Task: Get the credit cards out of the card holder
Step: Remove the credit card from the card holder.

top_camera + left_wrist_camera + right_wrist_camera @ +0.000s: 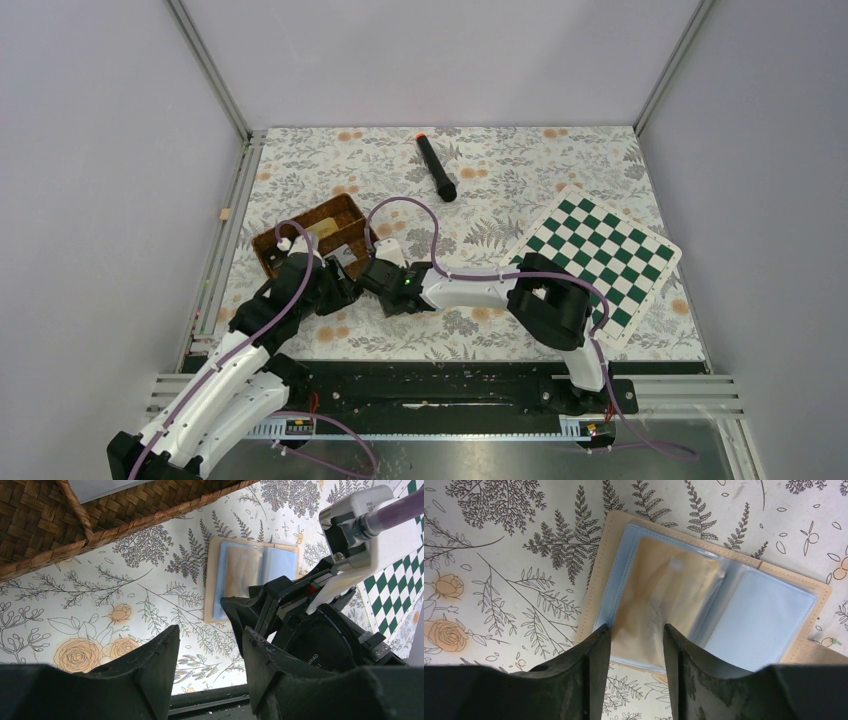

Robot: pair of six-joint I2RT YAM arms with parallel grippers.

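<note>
The card holder (600,555) lies open and flat on the floral cloth, tan outside with a light blue lining and clear pockets. A yellow-gold card (664,580) sits in its left pocket; the right pocket (764,615) shows light blue. My right gripper (635,630) is open just above the holder's near edge, its fingers straddling the gold card's near end. My left gripper (210,631) is open and empty above bare cloth, short of the holder (212,580). In the top view both grippers (345,290) (385,288) meet and hide the holder.
A brown woven basket (340,212) stands just behind the grippers, its rim (125,527) close to the left one. A green-white chequered board (600,255) lies to the right. A black cylinder with an orange tip (436,167) lies at the back.
</note>
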